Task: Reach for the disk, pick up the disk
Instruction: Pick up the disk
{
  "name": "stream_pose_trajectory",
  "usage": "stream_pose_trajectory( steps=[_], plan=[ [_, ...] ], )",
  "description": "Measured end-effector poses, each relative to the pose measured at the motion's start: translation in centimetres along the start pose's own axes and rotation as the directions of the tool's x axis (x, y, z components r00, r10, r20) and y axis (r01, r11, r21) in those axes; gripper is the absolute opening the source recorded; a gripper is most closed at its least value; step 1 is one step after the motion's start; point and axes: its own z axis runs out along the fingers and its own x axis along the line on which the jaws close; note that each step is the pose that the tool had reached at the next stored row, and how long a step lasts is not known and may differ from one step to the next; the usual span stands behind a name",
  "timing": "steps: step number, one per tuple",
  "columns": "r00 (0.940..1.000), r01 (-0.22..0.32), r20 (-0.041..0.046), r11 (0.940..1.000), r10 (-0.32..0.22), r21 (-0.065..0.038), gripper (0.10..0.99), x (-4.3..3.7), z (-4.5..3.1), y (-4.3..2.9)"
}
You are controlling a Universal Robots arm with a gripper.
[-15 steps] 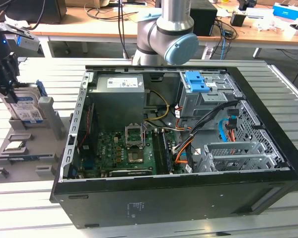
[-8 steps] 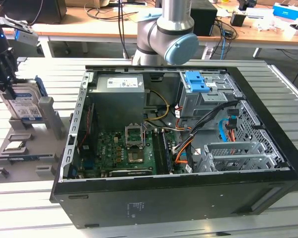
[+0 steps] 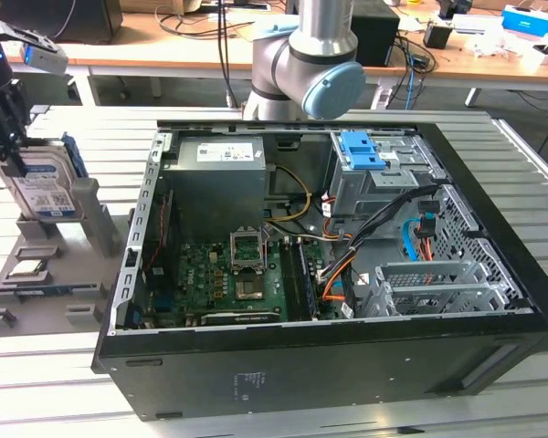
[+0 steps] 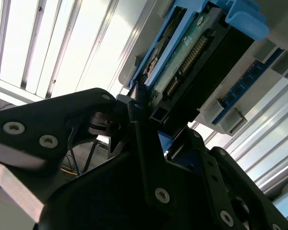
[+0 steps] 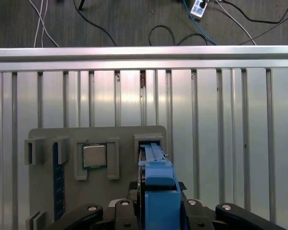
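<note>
Disk (image 3: 44, 187) is standing on edge in a slot of the grey tray (image 3: 78, 239), at the exterior view's left, well apart from the open case (image 3: 347, 365). The gripper (image 3: 9, 146) is sitting over its upper end. Judging by both wrist views, the jaws are pinching it across its two broad faces, with the blue rail (image 5: 158, 184) running up between them.

The disk is looking like a dense, rigid metal block, so it is probably weighing noticeably on the grip and not flexing at all. Its smooth faces are likely offering little friction. The bare circuit board (image 4: 189, 57) and its connector pins are facing one jaw and are looking fragile. The plastic rails are likely giving under pressure, so the flat faces near the top end are seeming the safer hold.

The tray is lying on a slatted metal table (image 5: 221, 120), and a chip (image 5: 94, 155) is resting in a nearby pocket. Slot walls are hugging the disk closely, leaving little sideways room.
</note>
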Motion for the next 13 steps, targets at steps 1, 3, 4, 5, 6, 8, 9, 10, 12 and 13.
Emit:
stream_pose_trajectory(
  steps=[1, 3, 4, 5, 6, 8, 9, 10, 12, 13],
  plan=[
    [1.0, 0.0, 0.0, 1.0, 0.0, 0.0, 0.365, 0.0, -0.19, -0.02],
    [1.0, 0.0, 0.0, 1.0, 0.0, -0.001, 0.365, 0.0, -0.61, -0.08],
    [1.0, 0.0, 0.0, 1.0, 0.0, -0.001, 0.365, 0.0, -0.88, -0.12],
    [1.0, 0.0, 0.0, 1.0, 0.0, -0.001, 0.365, 0.0, -0.97, -0.14],
    [1.0, 0.0, 0.0, 1.0, 0.0, -0.002, 0.365, 0.0, -1.06, -0.15],
    [1.0, 0.0, 0.0, 1.0, 0.0, -0.002, 0.365, -0.01, -1.46, -0.18],
    [1.0, 0.0, 0.0, 1.0, 0.0, -0.002, 0.365, -0.01, -1.66, -0.2],
    [1.0, 0.0, 0.0, 1.0, 0.0, -0.002, 0.365, -0.01, -1.8, -0.2],
    [1.0, 0.0, -0.0001, 1.0, 0.0, -0.002, 0.365, -0.01, -2.08, -0.22],
    [1.0, 0.0, 0.0, 1.0, 0.0, -0.002, 0.365, -0.01, -2.25, -0.23]
  ],
)
